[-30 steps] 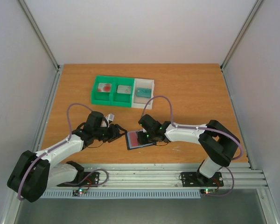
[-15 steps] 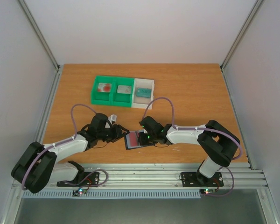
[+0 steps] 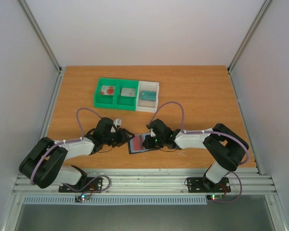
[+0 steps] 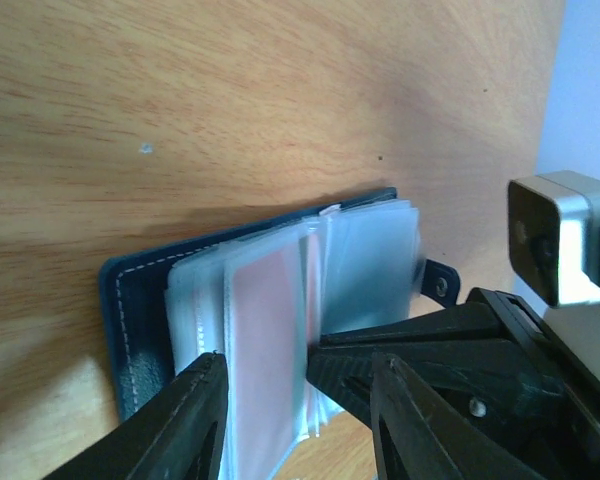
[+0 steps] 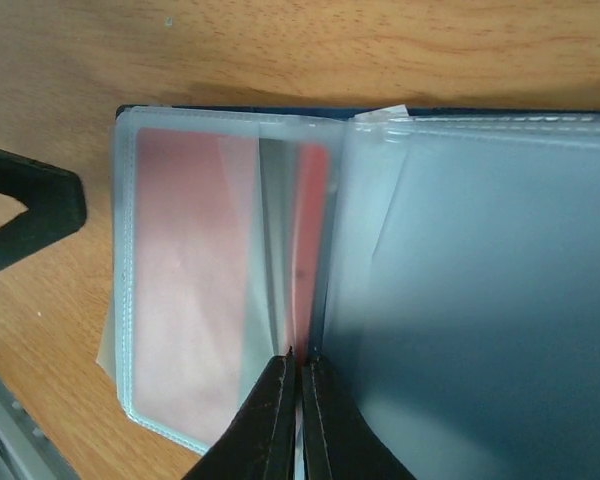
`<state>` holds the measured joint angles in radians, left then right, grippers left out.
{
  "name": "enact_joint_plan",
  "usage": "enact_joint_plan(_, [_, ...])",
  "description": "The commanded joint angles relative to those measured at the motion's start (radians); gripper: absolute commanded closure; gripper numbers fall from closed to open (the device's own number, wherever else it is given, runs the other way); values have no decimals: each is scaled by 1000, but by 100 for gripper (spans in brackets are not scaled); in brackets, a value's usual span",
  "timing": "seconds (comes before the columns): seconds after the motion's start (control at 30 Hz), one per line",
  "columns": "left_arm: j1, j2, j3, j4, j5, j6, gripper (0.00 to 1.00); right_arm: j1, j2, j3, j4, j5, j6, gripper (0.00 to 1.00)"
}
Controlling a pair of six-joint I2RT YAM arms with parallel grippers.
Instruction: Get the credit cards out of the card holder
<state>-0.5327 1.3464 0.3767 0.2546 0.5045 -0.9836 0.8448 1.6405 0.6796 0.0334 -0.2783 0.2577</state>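
Observation:
The card holder (image 3: 137, 145) lies open on the table between both arms, its dark cover (image 4: 135, 310) under clear sleeves. A pinkish credit card (image 4: 265, 330) sits in the leftmost sleeve (image 5: 185, 280). A redder card edge (image 5: 310, 230) stands between the sleeves. My right gripper (image 5: 300, 368) is shut on that thin edge; I cannot tell card from sleeve there. My left gripper (image 4: 295, 405) is at the holder's left side, its fingers (image 4: 180, 420) apart just short of the sleeves and the right gripper's black finger (image 4: 410, 345).
A green-and-white compartment tray (image 3: 116, 100) stands behind the arms. It holds a card with a red blotch (image 3: 107, 90), a grey card (image 3: 129, 92) and a teal item (image 3: 147, 95). The table's near edge and metal rail (image 3: 144, 180) are close in front of the holder.
The left gripper has come right to the holder's left side and its jaws have narrowed. The right gripper has closed on the thin edge between the sleeves.

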Motion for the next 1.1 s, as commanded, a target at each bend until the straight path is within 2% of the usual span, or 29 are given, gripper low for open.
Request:
enact_joint_plan(0.0, [-6, 58, -16, 143, -8, -4, 59, -7, 12, -31, -36, 0, 18, 96])
enact_joint_plan(0.33, [-6, 153, -13, 219, 15, -20, 60, -13, 13, -35, -4, -6, 18, 96])
enact_joint_plan(0.6, [-5, 151, -15, 227, 21, -22, 64, -17, 15, -37, -1, -9, 20, 96])
enact_joint_plan(0.9, [-12, 131, -8, 210, 27, -27, 81, -16, 10, -38, 7, -22, 21, 96])
enact_joint_plan(1.07, [-32, 127, 15, 163, 12, -16, 82, -16, 5, -40, 17, -38, 24, 96])
